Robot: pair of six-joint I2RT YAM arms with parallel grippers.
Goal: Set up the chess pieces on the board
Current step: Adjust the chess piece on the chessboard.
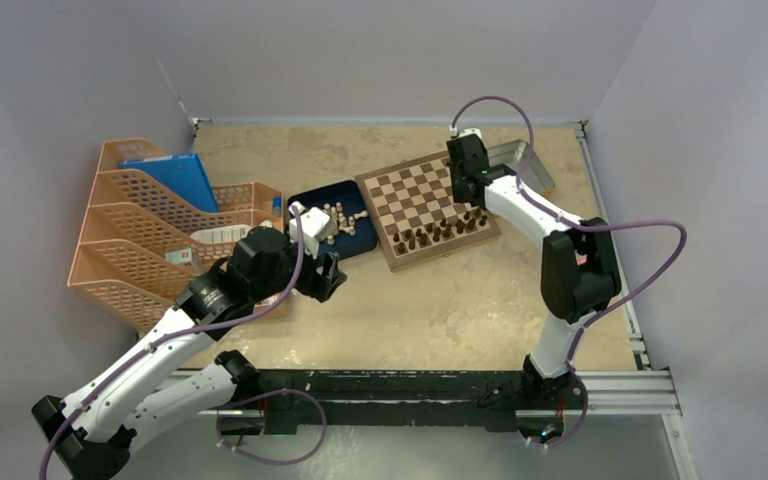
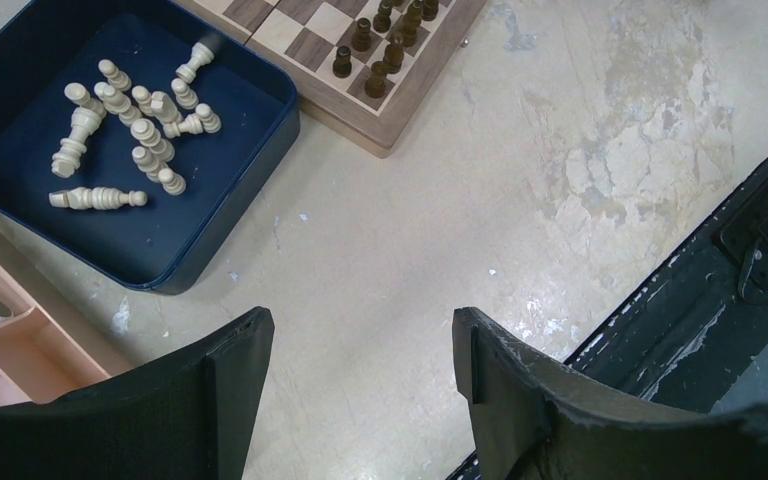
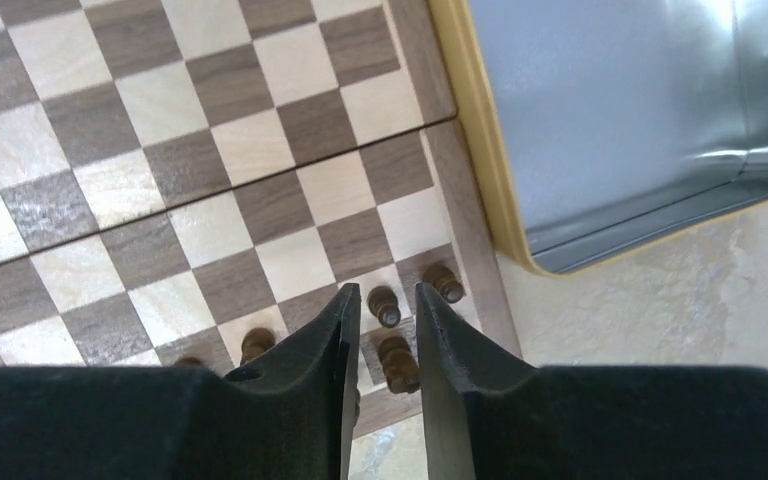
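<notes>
Fingers (image 3: 330, 380) of our right gripper (image 3: 386, 292) stand narrowly apart over the board (image 3: 160, 150) corner, at least four dark chess pieces (image 3: 445, 283) crowding them. None is pinched. One silver tin (image 3: 620, 120) lies just beside the board. Our left gripper (image 2: 360, 318) gapes empty near one blue tray (image 2: 210, 230) holding about a dozen cream chessmen (image 2: 150, 135).

From overhead I see the square wooden chessboard (image 1: 412, 195) lying askew at mid-table, with tiny dark brown chess pieces (image 1: 438, 234) lined along its near edge. The right gripper (image 1: 470, 200) hangs over the right end of that line. Just to the left, a dark blue tray (image 1: 358, 246) holds pale cream chessmen (image 1: 338, 221). The left gripper (image 1: 322, 277) hovers by the tray's near edge.
</notes>
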